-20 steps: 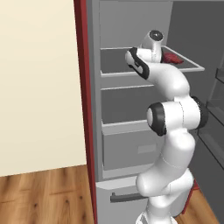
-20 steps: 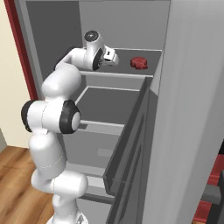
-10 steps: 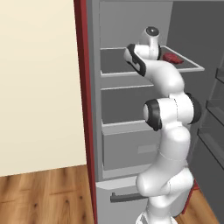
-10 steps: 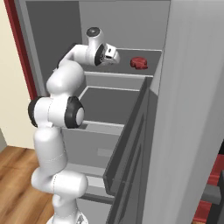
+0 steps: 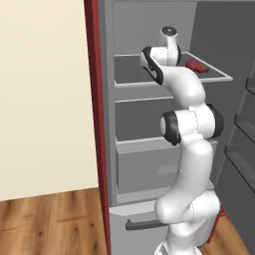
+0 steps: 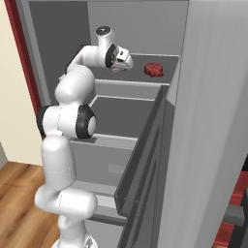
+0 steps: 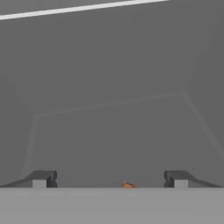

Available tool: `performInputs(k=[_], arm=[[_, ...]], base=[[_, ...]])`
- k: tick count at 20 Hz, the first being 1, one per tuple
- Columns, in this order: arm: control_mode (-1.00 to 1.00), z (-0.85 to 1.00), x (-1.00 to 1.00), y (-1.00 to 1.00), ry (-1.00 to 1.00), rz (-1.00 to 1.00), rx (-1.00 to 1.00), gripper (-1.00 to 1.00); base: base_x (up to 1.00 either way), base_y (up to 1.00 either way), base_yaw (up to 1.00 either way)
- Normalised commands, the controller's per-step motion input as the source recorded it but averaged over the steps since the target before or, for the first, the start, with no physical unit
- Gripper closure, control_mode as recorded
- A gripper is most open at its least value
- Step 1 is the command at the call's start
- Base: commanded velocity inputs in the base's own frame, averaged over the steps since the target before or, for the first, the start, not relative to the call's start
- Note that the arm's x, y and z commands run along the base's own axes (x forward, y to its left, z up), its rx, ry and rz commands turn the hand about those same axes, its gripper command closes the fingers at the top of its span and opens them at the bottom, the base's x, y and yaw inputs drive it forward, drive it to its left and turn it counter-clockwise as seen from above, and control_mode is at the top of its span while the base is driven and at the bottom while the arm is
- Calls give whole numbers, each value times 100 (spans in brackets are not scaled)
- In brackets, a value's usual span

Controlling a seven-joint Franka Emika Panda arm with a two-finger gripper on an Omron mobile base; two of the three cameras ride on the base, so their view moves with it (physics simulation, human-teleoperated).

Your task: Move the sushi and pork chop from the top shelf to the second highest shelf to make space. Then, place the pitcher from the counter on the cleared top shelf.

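On the top shelf (image 6: 167,64) the pork chop (image 6: 153,69) lies beside the fingers (image 7: 109,179) — spread wide, holding nothing.

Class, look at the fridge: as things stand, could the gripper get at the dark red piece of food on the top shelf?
Probably yes: the open gripper is already over the top shelf, beside the red food, nothing between.
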Motion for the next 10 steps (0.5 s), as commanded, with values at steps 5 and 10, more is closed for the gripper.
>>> performInputs(k=[5,10], arm=[[-100,-37,-20,0,2,-3,-4,-100],[-100,-29,-19,0,0,-2,-3,-100]], base=[[0,0,0],[0,0,0]])
